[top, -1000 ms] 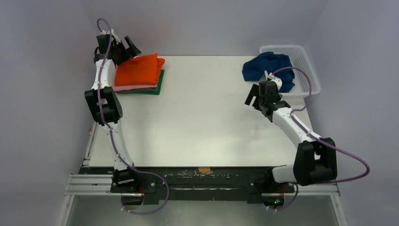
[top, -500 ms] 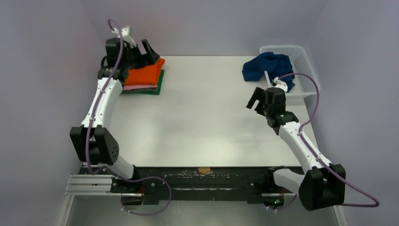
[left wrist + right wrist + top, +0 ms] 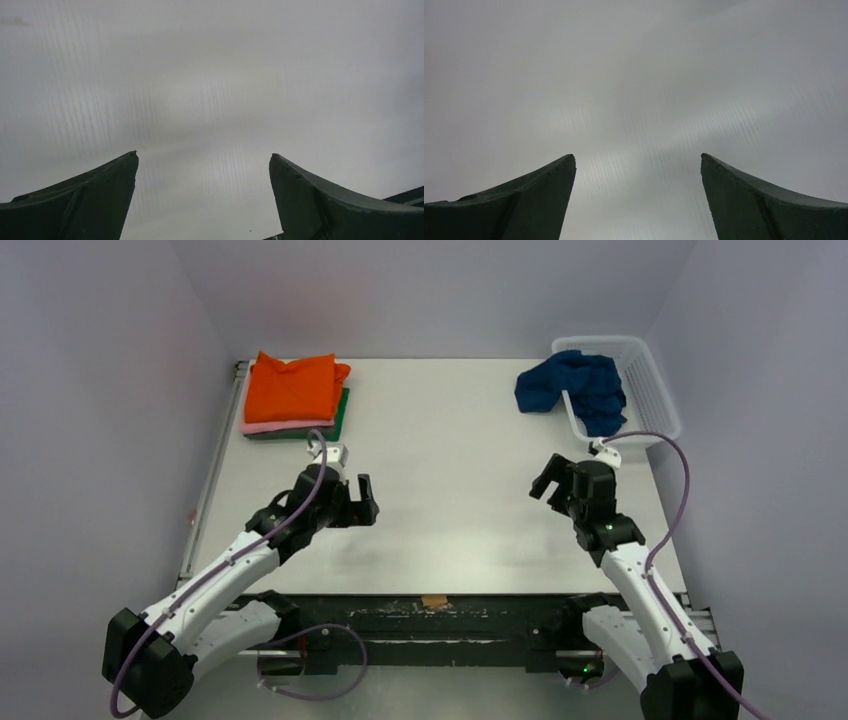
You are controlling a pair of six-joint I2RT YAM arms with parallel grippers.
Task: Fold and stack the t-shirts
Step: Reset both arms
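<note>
Gaping wide, left gripper (image 3: 362, 502) and right gripper (image 3: 546, 482) hang apart from the t-shirts (image 3: 293, 390).

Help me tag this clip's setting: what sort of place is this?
Probably a robot lab test cell: plain grey panels enclose a white table, the left arm and right arm mount on a metal rail at its near edge, and folded t-shirts sit stacked.

orange t-shirt (image 3: 292, 387): soft cloth, matt
navy t-shirt (image 3: 560, 382): cloth, matt, creased
basket (image 3: 662, 390): white plastic mesh, slight sheen
table (image 3: 440, 500): smooth, pale, faint sheen; fine ribbing close up
left gripper (image 3: 202, 200): fingers (image 3: 90, 200) dark, matt, hard plastic look
arm links (image 3: 225, 570): white, glossy plastic shell
side rail (image 3: 210, 490): bare metal, dull sheen
</note>
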